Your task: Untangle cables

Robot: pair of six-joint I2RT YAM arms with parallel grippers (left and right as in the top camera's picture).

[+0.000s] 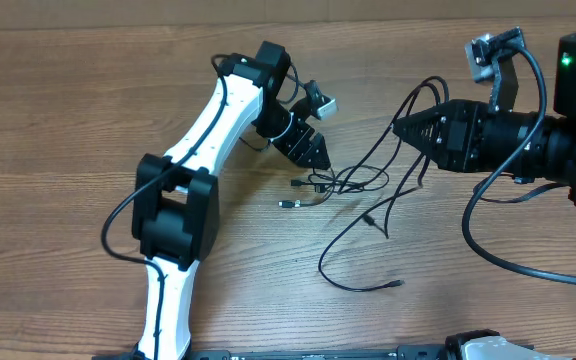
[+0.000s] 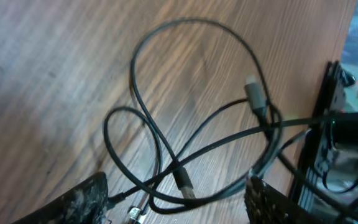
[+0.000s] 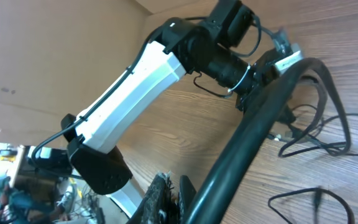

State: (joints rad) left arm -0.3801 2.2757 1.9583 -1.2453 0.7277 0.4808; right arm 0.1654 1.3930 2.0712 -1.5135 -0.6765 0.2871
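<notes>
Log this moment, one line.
left gripper: open, poised at tangle of cables | right gripper: shut on one strand, held above table | task: cables not yet untangled

Two arms (image 1: 213, 120) in play, so two pincers: left pincer (image 1: 319, 158), right pincer (image 1: 399, 127). One tangle of cables (image 2: 254, 94), separate strands uncountable.

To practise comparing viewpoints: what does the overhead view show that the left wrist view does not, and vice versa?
Overhead only: the white-and-black left arm, the right end effector shut on a strand, long loose strands trailing to a far plug. Left wrist only: close detail of the crossings and a small grey plug. Both: thin black cables on the brown wooden table.
</notes>
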